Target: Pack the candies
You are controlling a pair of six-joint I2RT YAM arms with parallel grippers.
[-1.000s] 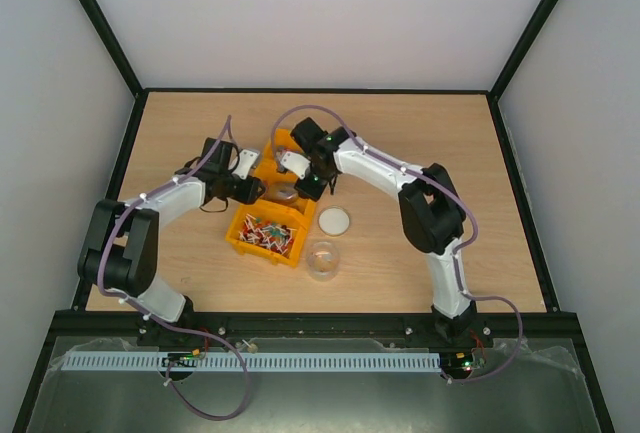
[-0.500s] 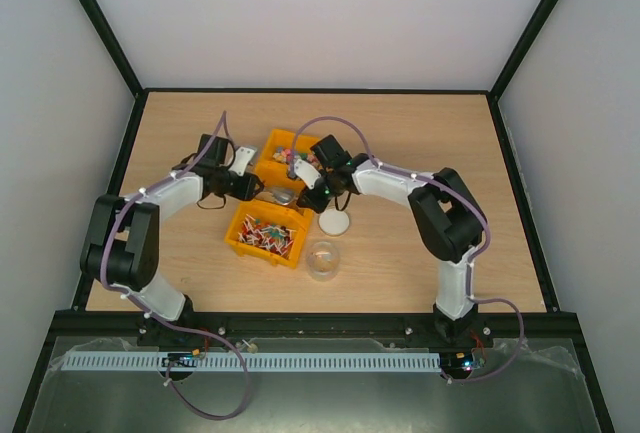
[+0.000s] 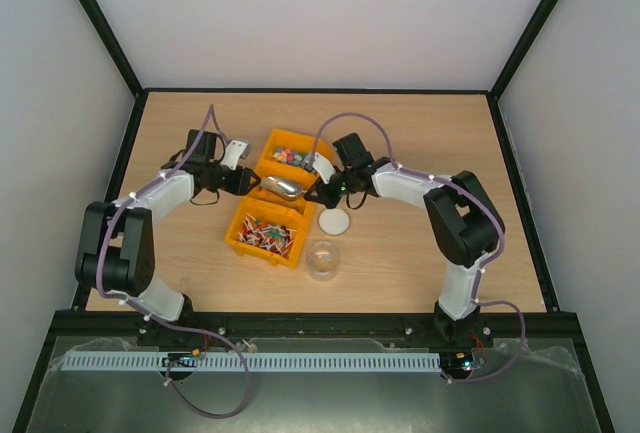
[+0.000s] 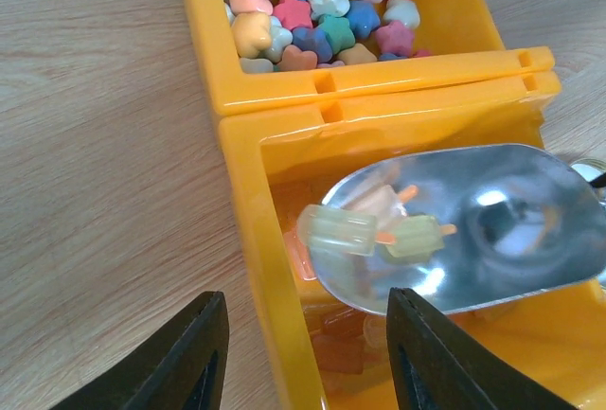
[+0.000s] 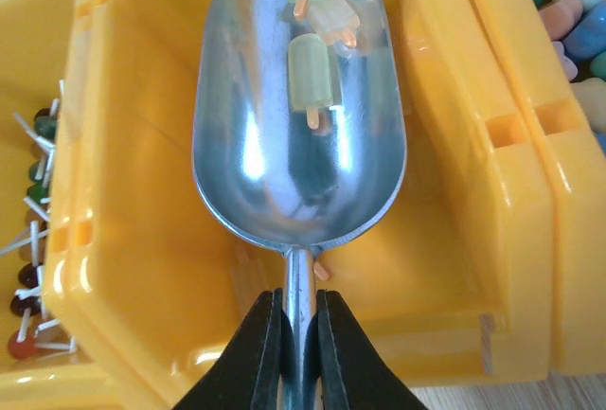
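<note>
The right tool (image 5: 301,334) grips the scoop (image 5: 298,145) ahead of it, the left tool (image 4: 308,353) stands open; scooping looks in hand, and next needs a level carry to the jar (image 3: 323,259).

Worktop (image 3: 420,133): carries three bins in a row.
Far bin (image 4: 284,88): holds the candies (image 4: 317,12).
Middle bin (image 4: 275,268): scoop (image 5: 298,116) inside, three sweets (image 5: 311,74) in it.
Near bin (image 3: 237,234): holds lollipops (image 3: 268,234).
Lid (image 3: 334,220): right of the middle bin.
Jar (image 3: 322,259): just before the lid.
</note>
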